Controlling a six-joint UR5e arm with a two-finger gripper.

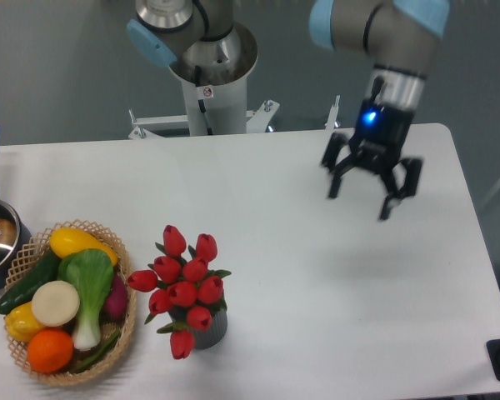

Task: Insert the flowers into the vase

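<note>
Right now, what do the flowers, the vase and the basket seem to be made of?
The flowers: probably plastic or fabric, since the red heads look uniform and smooth with stiff green leaves. The vase: dark grey and matte, maybe ceramic or plastic; too little of it shows to be sure. The basket: woven wicker or a similar fibre, tan, with an open lattice rim.

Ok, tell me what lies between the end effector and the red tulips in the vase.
Nothing: in the fixed camera view only bare white table separates the open end effector from the red artificial tulips standing in the small dark grey vase.
</note>
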